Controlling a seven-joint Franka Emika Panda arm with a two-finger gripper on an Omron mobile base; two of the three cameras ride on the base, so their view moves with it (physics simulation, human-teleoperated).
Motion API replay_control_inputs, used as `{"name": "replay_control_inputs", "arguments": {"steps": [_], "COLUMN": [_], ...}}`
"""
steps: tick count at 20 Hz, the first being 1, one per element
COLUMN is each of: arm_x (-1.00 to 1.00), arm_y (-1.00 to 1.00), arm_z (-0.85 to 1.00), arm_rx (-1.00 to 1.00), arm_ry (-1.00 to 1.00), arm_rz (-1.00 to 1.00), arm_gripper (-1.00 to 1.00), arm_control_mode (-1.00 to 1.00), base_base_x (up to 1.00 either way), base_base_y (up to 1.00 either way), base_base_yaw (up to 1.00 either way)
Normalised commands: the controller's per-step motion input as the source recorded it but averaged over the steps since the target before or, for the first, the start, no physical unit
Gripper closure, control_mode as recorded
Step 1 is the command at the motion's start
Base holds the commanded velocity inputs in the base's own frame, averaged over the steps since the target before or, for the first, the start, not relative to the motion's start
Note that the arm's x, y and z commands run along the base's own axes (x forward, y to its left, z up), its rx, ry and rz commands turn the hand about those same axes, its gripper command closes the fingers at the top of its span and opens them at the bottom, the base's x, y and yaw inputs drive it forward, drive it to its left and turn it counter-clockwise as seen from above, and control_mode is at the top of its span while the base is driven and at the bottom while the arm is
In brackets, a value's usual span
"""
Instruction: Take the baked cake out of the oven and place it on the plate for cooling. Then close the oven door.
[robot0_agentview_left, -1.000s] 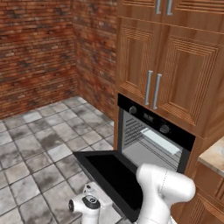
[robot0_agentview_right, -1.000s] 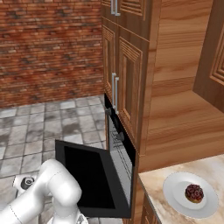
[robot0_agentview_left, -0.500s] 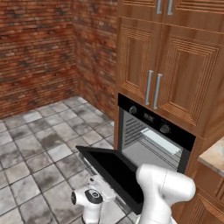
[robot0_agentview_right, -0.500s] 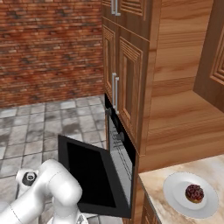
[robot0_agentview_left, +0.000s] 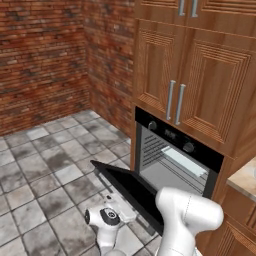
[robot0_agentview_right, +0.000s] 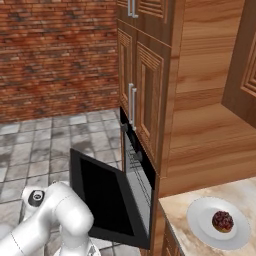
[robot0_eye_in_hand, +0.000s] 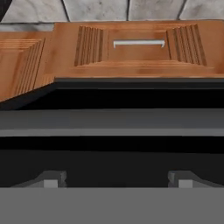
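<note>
Low at the right of the right base view, finding the cake (robot0_agentview_right: 222, 220) sitting on the plate (robot0_agentview_right: 200, 223), a little right of the dish's middle, and the plate resting on the pale stone counter (robot0_agentview_right: 175, 212) beside the tall wooden cabinets (robot0_agentview_right: 150, 90).

Toward the centre of the left base view, seeing the oven (robot0_agentview_left: 170, 132) showing its two knobs and grey ribbed inside, with wire racks visible behind the gap. Noting the oven door (robot0_agentview_left: 132, 190) standing partly open, tilting up and outward from its hinge (neither flat nor shut); from the right base view, reading the same door (robot0_agentview_right: 107, 200) as a dark glossy panel leaning away from the oven face.

At lower centre of the left base view, catching the white arm (robot0_agentview_left: 190, 215) bending down beside the door's outer edge, over the grey floor tiles (robot0_agentview_left: 45, 175).

Along the bottom of the hand view, observing the gripper (robot0_eye_in_hand: 116, 179) with its jaws spread wide and gripping nothing, facing a long grey bar (robot0_eye_in_hand: 112, 119) crossing the frame, and a wooden drawer front (robot0_eye_in_hand: 139, 52) lying beyond.
</note>
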Motion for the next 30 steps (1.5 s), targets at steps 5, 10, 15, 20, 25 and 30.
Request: {"name": "replay_control_inputs", "arguments": {"steps": [5, 10, 15, 20, 25, 30], "arm_x": [0.10, 0.16, 0.23, 0.26, 0.26, 0.37], "arm_y": [-0.91, -0.91, -0.98, -1.00, -1.00, -0.92], "arm_z": [0.66, 0.63, 0.63, 0.58, 0.41, 0.13], "arm_rx": [0.00, 0.00, 0.00, 0.00, 0.00, 0.00], "arm_ry": [0.00, 0.00, 0.00, 0.00, 0.00, 0.00], "arm_rz": [-0.04, -0.03, -0.02, -0.01, 0.00, 0.00], "arm_gripper": [-1.00, -1.00, -1.00, -1.00, -1.00, -1.00], "arm_control_mode": [-1.00, -1.00, -1.00, -1.00, -1.00, -1.00], "base_base_x": [0.00, 0.00, 0.00, 0.00, 0.00, 0.00], "base_base_y": [0.00, 0.00, 0.00, 0.00, 0.00, 0.00], "base_base_yaw": [0.00, 0.00, 0.00, 0.00, 0.00, 0.00]}}
